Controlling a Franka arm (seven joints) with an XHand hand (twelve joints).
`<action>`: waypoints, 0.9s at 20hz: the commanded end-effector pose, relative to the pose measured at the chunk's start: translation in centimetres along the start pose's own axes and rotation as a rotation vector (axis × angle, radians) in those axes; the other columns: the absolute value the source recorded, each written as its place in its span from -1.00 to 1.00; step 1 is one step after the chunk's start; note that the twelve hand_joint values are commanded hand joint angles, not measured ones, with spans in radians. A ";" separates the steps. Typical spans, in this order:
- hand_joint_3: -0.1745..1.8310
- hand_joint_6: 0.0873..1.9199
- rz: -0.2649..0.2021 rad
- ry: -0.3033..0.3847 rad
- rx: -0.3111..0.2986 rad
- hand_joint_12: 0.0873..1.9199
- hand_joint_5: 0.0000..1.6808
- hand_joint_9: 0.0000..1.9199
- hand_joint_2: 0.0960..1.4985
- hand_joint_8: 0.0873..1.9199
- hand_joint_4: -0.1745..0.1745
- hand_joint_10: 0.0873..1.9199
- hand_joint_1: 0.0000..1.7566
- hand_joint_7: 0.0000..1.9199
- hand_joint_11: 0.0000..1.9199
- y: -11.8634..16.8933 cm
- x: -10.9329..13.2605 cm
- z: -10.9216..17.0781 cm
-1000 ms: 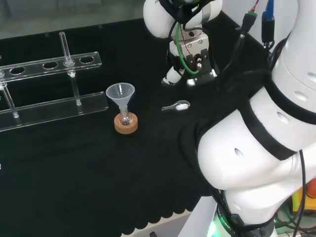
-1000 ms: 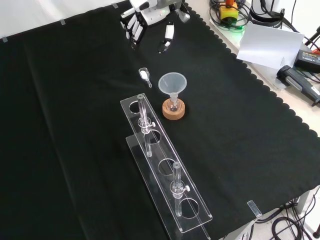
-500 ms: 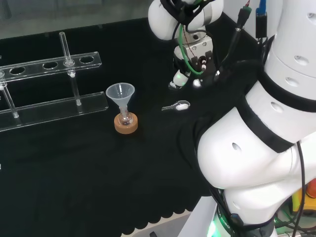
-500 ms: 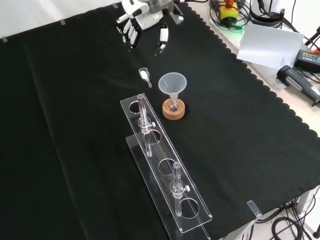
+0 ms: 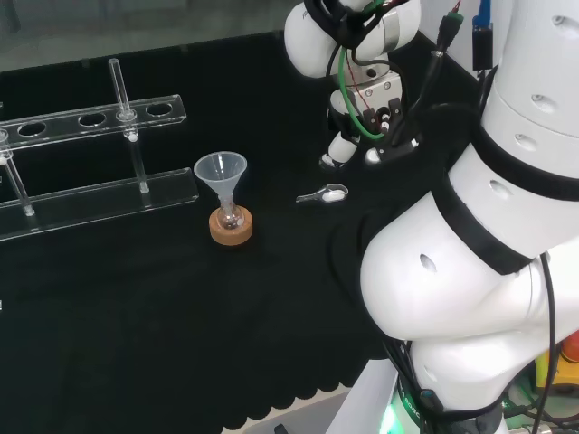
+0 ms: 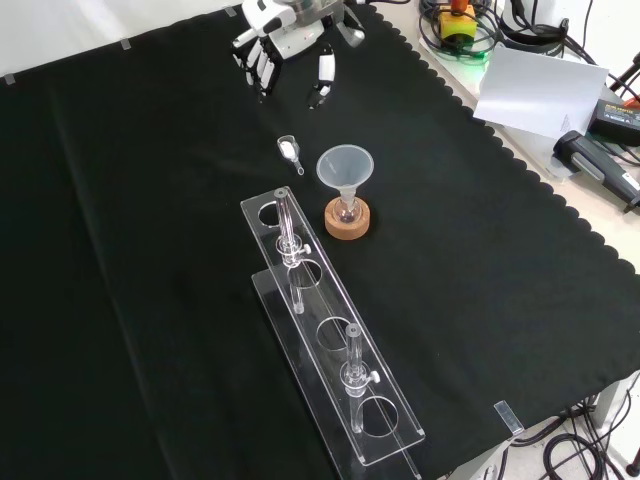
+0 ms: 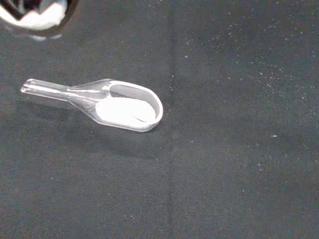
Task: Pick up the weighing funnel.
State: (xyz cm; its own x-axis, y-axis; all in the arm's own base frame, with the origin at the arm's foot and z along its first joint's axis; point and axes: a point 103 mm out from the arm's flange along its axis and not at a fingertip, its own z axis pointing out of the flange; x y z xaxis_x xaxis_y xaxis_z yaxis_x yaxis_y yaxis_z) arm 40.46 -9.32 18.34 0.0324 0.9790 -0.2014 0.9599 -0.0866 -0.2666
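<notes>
Weighing funnel (image 5: 327,193) (image 6: 289,149) (image 7: 124,107): lies flat on the black cloth (image 6: 120,250) of the worktop, stem towards the rack in the front view.
Look: small clear scoop with a short stem; white powder sits in its bowl.
Hand (image 5: 369,113) (image 6: 285,40): fingers half bent, thumb apart from them, nothing in them; it hangs over the cloth near the weighing funnel, apart from it.
Around: funnel (image 5: 221,172) (image 6: 345,167) stands mouth up in a small flask (image 5: 230,215) on a cork ring (image 5: 231,228) (image 6: 347,222), left of the weighing funnel in the head view, near but apart; clear rack (image 5: 90,117) (image 6: 330,340) beyond.
Count: one weighing funnel, one funnel, one flask, one cork ring, one rack, two upright glass tubes (image 6: 285,225).
</notes>
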 end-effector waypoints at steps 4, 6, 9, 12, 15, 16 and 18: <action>-0.22 -0.87 -0.149 -0.009 -0.021 0.41 0.05 -0.30 -0.44 -0.79 0.71 -0.60 -0.11 0.05 -1.00 0.2 1.1 1.0; -0.22 -0.86 -0.140 -0.007 -0.015 0.40 0.05 -0.30 -0.44 -0.80 0.71 -0.60 -0.11 0.05 -1.00 0.3 0.9 1.6; -0.22 -0.86 -0.127 -0.004 -0.012 0.40 0.04 -0.29 -0.44 -0.78 0.70 -0.61 -0.11 0.10 -1.00 0.4 0.6 2.4; -0.22 -0.83 -0.114 0.002 -0.011 0.37 0.03 -0.29 -0.44 -0.77 0.70 -0.62 -0.11 0.14 -1.00 0.5 0.2 3.2; -0.22 -0.80 -0.109 0.003 -0.011 0.34 0.02 -0.28 -0.44 -0.78 0.69 -0.63 -0.11 0.17 -1.00 0.5 0.2 3.6; -0.22 -0.79 -0.108 -0.004 -0.007 0.34 0.02 -0.28 -0.44 -0.78 0.69 -0.63 -0.11 0.17 -1.00 0.5 0.2 3.7; -0.22 -0.78 -0.105 -0.007 0.006 0.34 0.04 -0.28 -0.44 -0.77 0.70 -0.63 -0.11 0.19 -1.00 0.5 0.4 4.1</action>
State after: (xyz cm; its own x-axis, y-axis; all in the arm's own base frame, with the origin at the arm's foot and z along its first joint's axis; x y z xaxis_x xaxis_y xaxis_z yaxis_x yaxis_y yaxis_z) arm 40.17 -9.49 15.71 -0.0791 0.9824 -0.1693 0.9605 0.0296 -0.2768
